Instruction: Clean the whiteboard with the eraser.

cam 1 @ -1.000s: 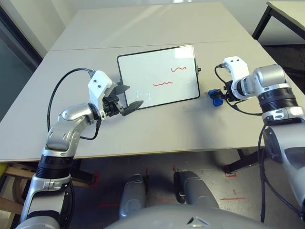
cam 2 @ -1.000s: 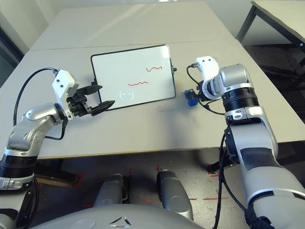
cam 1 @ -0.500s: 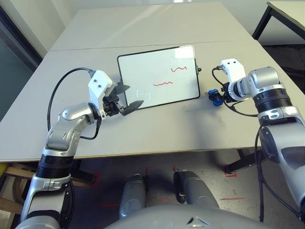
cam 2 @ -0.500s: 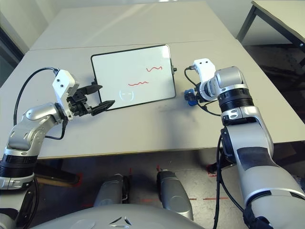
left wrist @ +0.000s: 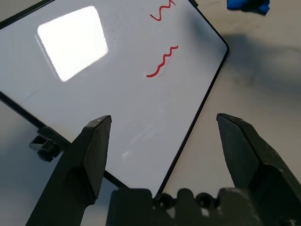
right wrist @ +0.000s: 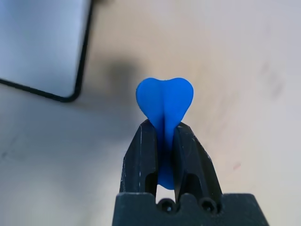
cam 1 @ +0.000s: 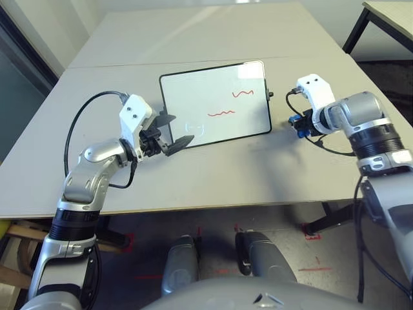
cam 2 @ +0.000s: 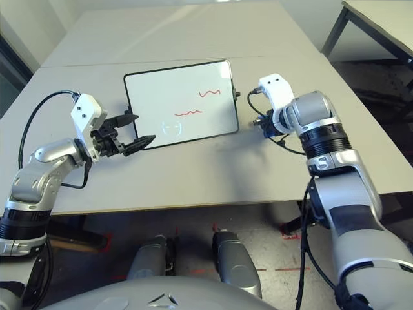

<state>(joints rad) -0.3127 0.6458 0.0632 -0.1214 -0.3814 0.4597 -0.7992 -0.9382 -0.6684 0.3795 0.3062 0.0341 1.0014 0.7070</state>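
The whiteboard [cam 1: 213, 103] lies flat in the middle of the table, with two red squiggles [cam 1: 221, 113] on its right half. Just off the board's right edge, my right gripper [cam 1: 299, 124] is shut on the blue eraser [right wrist: 164, 101]. The eraser's rounded end sticks out past the fingertips, a little above the tabletop. My left gripper [cam 1: 175, 131] hangs open over the board's near left corner, with nothing between its fingers. In the left wrist view the board [left wrist: 117, 80] lies under the open gripper [left wrist: 163, 118], with the eraser [left wrist: 248, 4] beyond the board's far corner.
The grey table [cam 1: 213, 174] has bare room in front of the board and a seam behind it. A second table [cam 1: 387, 16] with a black leg stands at the back right. A small grey knob [cam 1: 269, 95] juts from the board's right side.
My right gripper has shut on the eraser and lifted it slightly off the table, shifting a little to the right. The left arm and the board have not moved.
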